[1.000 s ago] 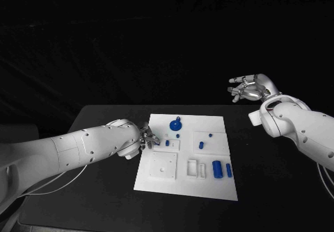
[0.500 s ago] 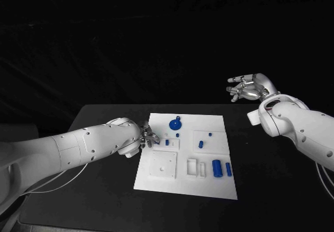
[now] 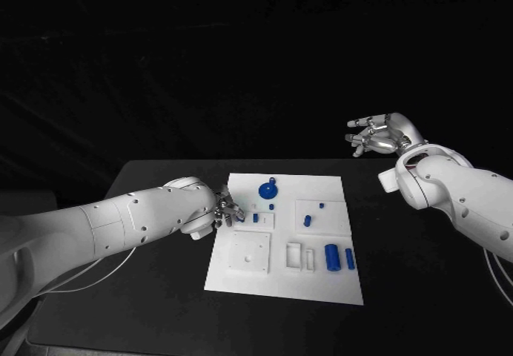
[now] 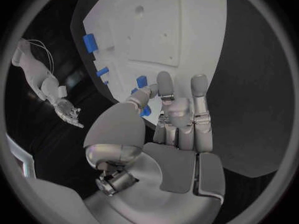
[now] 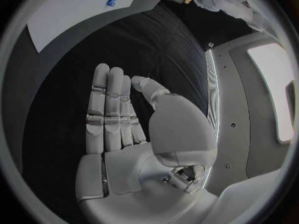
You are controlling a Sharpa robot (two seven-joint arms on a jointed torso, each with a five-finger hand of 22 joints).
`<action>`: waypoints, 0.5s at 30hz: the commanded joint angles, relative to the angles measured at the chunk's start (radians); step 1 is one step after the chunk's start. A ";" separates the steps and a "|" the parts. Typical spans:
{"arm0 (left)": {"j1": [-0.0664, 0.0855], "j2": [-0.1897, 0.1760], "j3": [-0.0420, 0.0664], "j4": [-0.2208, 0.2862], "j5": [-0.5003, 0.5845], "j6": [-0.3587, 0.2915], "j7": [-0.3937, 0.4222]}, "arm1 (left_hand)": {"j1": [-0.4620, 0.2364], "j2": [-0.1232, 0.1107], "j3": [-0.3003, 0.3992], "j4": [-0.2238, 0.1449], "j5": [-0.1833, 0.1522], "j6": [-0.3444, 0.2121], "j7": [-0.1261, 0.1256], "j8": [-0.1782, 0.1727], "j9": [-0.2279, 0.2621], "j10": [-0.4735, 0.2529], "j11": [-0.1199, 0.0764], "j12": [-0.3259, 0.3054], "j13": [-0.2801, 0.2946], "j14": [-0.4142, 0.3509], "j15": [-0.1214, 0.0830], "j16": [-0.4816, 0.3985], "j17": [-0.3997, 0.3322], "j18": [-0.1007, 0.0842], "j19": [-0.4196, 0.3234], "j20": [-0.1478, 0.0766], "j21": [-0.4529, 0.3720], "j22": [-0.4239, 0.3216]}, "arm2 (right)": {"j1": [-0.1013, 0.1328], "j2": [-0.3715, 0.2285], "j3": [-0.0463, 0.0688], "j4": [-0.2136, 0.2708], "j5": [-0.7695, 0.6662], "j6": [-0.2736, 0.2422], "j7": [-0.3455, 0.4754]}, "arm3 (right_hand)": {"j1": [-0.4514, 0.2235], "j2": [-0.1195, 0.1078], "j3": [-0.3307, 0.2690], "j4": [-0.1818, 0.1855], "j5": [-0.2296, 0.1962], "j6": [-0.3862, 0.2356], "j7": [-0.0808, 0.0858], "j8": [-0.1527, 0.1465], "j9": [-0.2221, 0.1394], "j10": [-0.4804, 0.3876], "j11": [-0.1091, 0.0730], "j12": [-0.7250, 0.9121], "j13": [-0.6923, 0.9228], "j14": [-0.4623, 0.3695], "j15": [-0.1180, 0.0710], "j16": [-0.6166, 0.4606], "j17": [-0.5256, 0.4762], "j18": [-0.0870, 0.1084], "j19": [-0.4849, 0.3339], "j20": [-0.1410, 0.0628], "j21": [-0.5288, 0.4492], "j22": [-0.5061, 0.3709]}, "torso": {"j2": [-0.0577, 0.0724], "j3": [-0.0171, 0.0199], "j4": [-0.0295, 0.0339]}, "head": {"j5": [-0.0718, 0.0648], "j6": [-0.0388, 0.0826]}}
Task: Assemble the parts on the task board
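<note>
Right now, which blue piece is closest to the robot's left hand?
The small blue piece beside the left hand at the board's left edge; the others lie farther right.

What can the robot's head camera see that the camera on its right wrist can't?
Head view alone: the whole task board, with two blue cylinders near its right edge and a small blue peg farther back, plus the left robot hand at the board's left edge.

Right wrist view alone: the palm side of the right robot hand, fingers straight, holding nothing.

Both: the round blue part at the board's far end, and the black table.
</note>
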 commanded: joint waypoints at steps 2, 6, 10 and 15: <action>-0.009 0.004 -0.006 0.002 -0.007 0.062 -0.033 | 0.007 0.004 0.063 -0.058 0.006 0.110 -0.092 0.003 0.002 0.042 -0.012 0.001 -0.002 -0.002 -0.008 0.004 -0.001 0.008 -0.004 0.004 0.005 0.017 | -0.001 0.000 0.000 0.003 -0.011 0.022 -0.003 | -0.004 0.006 0.001 -0.005 0.002 0.004 0.001 -0.002 0.001 -0.004 0.001 0.002 -0.001 0.003 0.003 -0.004 0.000 -0.002 -0.008 -0.002 0.005 -0.001 | -0.001 -0.0008 0.0017 | -0.001 -0.001; -0.009 0.004 -0.006 0.005 -0.007 0.058 -0.031 | 0.007 0.004 0.063 -0.058 0.006 0.110 -0.092 0.003 0.002 0.042 -0.012 0.001 -0.002 -0.002 -0.008 0.004 -0.001 0.008 -0.004 0.004 0.005 0.017 | -0.001 0.000 0.000 0.004 -0.012 0.023 -0.003 | -0.005 0.006 0.001 -0.007 0.003 0.007 0.001 -0.002 0.001 -0.004 0.000 0.003 -0.001 0.003 0.003 -0.005 0.000 -0.002 -0.009 -0.002 0.008 -0.002 | 0.000 -0.0009 0.0023 | -0.003 -0.001; -0.009 0.005 -0.006 0.007 -0.007 0.046 -0.026 | 0.007 0.004 0.063 -0.058 0.006 0.110 -0.092 0.003 0.002 0.042 -0.012 0.001 -0.002 -0.002 -0.008 0.004 -0.001 0.008 -0.004 0.004 0.005 0.017 | -0.002 0.001 0.000 0.003 -0.012 0.023 -0.003 | -0.005 0.006 0.001 -0.007 0.003 0.007 0.001 -0.002 0.001 -0.004 0.000 0.003 -0.001 0.003 0.003 -0.005 0.000 -0.002 -0.009 -0.002 0.008 -0.002 | 0.000 -0.0006 0.0017 | -0.001 0.000; -0.009 0.007 -0.006 0.005 -0.006 0.019 -0.019 | 0.005 0.005 0.062 -0.058 0.006 0.110 -0.092 0.003 0.003 0.042 -0.012 0.002 -0.001 -0.001 -0.008 0.005 -0.001 0.009 -0.003 0.004 0.006 0.017 | -0.005 0.003 0.000 0.003 -0.012 0.023 -0.002 | -0.005 0.006 0.001 -0.007 0.003 0.007 0.001 -0.002 0.001 -0.004 0.000 0.003 -0.001 0.003 0.003 -0.005 0.000 -0.002 -0.009 -0.002 0.008 -0.002 | 0.000 -0.0007 0.0017 | -0.002 0.002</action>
